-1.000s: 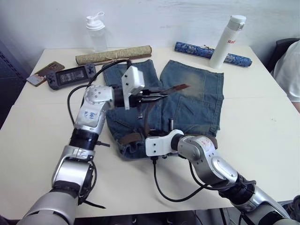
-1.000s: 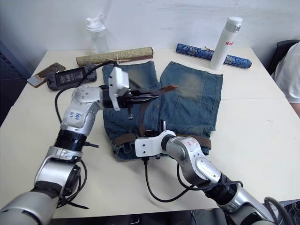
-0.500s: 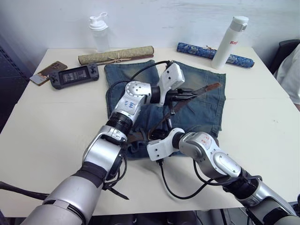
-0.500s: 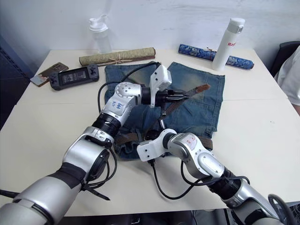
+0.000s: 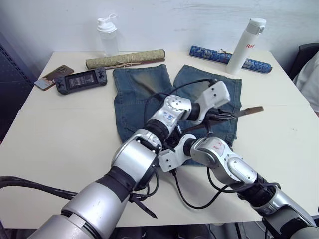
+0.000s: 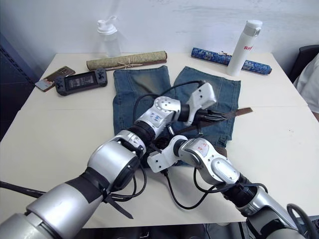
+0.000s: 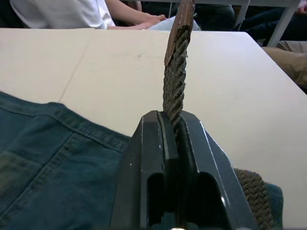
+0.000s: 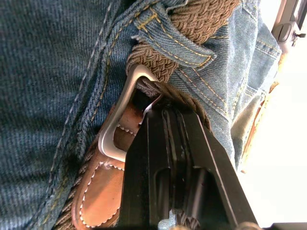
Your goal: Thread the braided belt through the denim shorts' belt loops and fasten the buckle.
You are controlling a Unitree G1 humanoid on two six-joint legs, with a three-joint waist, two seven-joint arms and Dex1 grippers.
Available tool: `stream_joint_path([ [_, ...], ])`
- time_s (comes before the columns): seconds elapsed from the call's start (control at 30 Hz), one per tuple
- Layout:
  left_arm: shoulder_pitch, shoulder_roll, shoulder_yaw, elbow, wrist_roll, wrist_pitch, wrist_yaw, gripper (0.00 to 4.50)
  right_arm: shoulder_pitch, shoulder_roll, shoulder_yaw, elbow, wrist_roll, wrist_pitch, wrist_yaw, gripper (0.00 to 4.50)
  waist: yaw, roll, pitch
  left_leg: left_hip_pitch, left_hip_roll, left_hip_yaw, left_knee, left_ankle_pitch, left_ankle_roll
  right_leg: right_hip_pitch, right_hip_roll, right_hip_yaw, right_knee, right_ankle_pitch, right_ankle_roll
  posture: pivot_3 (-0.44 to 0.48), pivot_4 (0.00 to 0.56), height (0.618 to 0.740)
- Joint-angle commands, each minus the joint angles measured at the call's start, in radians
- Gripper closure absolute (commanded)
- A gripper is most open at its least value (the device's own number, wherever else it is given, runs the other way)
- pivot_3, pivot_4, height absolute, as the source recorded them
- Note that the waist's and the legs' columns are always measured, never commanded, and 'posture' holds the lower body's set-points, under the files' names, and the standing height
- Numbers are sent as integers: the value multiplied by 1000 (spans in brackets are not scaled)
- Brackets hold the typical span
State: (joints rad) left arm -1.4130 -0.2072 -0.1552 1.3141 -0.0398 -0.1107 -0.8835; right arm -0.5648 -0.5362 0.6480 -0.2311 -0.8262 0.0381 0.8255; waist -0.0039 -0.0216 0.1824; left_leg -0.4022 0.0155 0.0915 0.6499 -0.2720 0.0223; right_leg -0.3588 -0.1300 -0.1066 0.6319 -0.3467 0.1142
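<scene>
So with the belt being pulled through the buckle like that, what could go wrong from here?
The left pincer pinches the braided belt well behind its leather tip, so the strap could slip out under tension. The right pincer presses at the buckle; if it lifts, the denim shorts may drag and bunch.

Hidden or cut off, for your check:
- Faded blue denim shorts point(image 5: 134, 94): you cannot see the waistband, which lies under both silver arms
- Olive-brown braided belt point(image 7: 174, 86): the brown leather tip runs off the left wrist view's edge; the run along the waistband is covered in the head views
- Small silver rectangular buckle point(image 8: 120, 124): one side sits behind the black fingers point(image 8: 158, 163) of the right gripper point(image 8: 165, 111); those fingers are shut
- Person in white point(image 5: 308, 74): cut by the frame edge, just a shoulder and sleeve
</scene>
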Motion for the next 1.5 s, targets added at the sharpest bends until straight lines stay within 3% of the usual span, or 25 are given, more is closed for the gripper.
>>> stream_joint_path([
  [0.03,-109,-159,40,-56,-21,-77,5,4500,73,52,161,90,39,-102,110,4421,3,1,-1,0,0,0,0,0,0,0,0,0,0,0,0,0,150,717],
  [0.37,-176,-296,63,-59,-27,-84,31,4500,78,75,151,108,36,-135,128,4421,3,5,-5,0,0,-1,0,0,1,1,-1,0,-1,0,0,0,150,717],
  [0.53,-185,-264,97,-67,-39,-101,30,4500,80,73,138,117,47,-132,121,4421,4,6,-5,0,0,-1,0,0,1,1,-1,-1,-1,0,0,0,150,717],
  [0.67,-140,-128,107,-74,-6,-155,55,4500,105,88,88,113,56,-76,90,4421,4,6,-5,0,0,-1,0,0,1,1,-1,-1,-1,0,0,0,150,717],
  [0.83,-4,164,132,-94,24,-210,80,4500,144,102,-46,87,37,14,3,4421,-1,7,-6,0,-1,-1,1,0,1,1,-1,0,0,0,0,0,150,717],
  [0.93,95,293,150,-153,15,-219,56,4500,183,108,-114,53,52,48,-30,4421,-4,8,-6,1,0,0,-1,0,-1,-1,0,0,2,0,0,0,150,717],
  [1.0,181,355,163,-245,-2,-200,38,4500,209,118,-158,33,65,68,-65,4421,0,7,-6,0,0,0,-1,1,-1,-2,0,-1,6,0,0,0,150,717],
  [1.27,679,549,177,-961,-15,58,94,4500,258,244,-380,-134,238,304,-105,4421,3,7,-4,-3,0,-2,1,0,1,-1,-2,-2,6,0,0,0,150,717],
  [1.5,846,632,157,-1243,11,165,142,4500,246,249,-485,-285,369,493,-55,4421,11,7,-4,-5,-1,-3,1,-1,2,-1,-2,-2,5,0,0,0,150,717],
])
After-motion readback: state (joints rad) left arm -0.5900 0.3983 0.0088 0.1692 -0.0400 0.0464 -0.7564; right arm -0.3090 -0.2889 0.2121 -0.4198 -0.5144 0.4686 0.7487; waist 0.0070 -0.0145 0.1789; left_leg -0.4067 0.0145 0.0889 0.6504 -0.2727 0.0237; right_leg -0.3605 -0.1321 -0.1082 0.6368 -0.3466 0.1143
